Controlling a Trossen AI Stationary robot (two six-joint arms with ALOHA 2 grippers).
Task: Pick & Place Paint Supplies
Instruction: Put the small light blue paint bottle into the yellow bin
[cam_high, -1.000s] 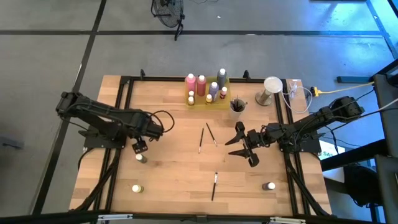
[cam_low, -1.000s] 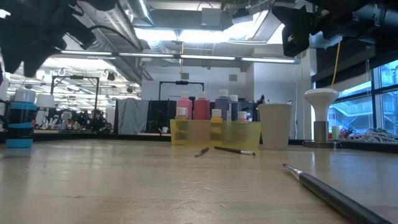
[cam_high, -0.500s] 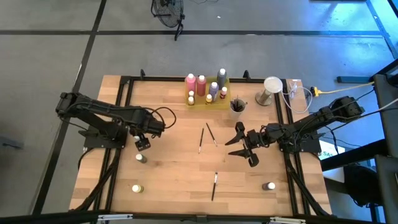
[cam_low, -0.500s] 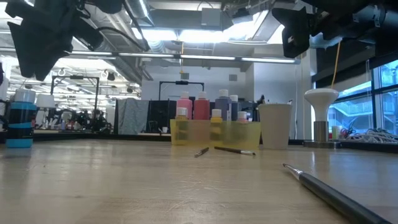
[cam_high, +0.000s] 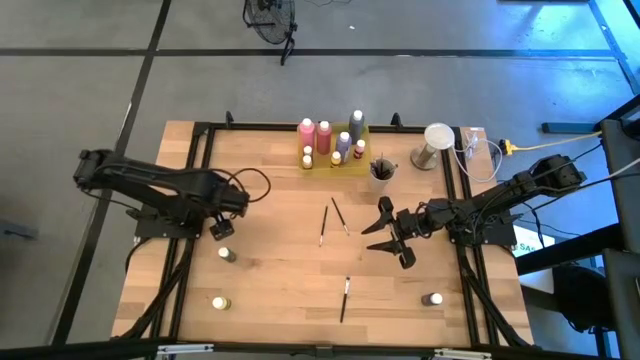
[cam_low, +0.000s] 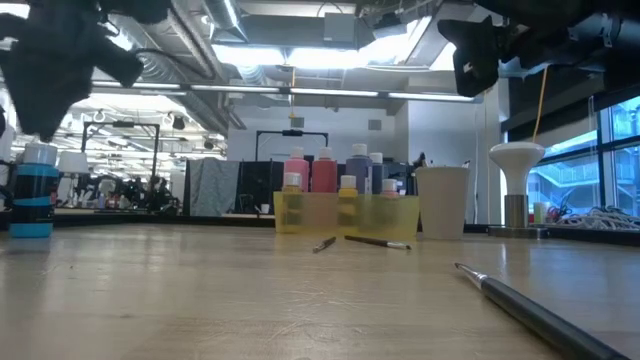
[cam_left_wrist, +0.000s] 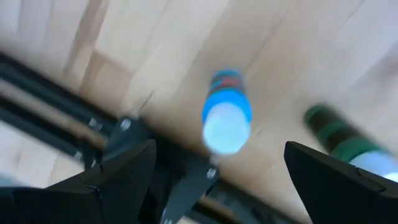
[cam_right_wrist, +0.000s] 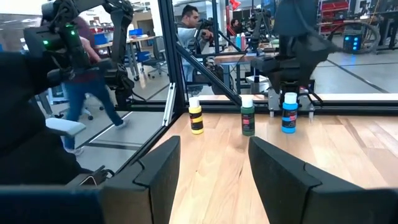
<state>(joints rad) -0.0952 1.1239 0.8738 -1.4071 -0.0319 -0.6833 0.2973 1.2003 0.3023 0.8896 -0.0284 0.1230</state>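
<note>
From above we saw the left gripper (cam_high: 221, 228) hanging over the table's left side with its fingers apart, just beside a small pale-capped bottle (cam_high: 227, 254), while a second bottle (cam_high: 218, 302) stood nearer the front edge and a third (cam_high: 433, 299) at the front right. The right gripper (cam_high: 393, 240) waited right of centre, fingers parted and holding nothing. Two paintbrushes (cam_high: 324, 222) lay apart near the middle, and another brush (cam_high: 344, 297) lay nearer the front. The yellow tray (cam_high: 333, 160) at the back held pink, purple and grey bottles, with the cup (cam_high: 381, 171) just beside it. At table height we saw the tray (cam_low: 345, 215) with the bottles in it, the cup (cam_low: 442, 201) to its side, and a blue bottle (cam_low: 34, 190) at the far left. Through the left wrist we looked down on that blue bottle (cam_left_wrist: 226, 111) between the spread fingers, a green one (cam_left_wrist: 348, 142) near it. Through the right wrist we saw yellow (cam_right_wrist: 196, 117), green (cam_right_wrist: 247, 116) and blue (cam_right_wrist: 288, 114) bottles in a row across the table, and people in the room beyond it.
</note>
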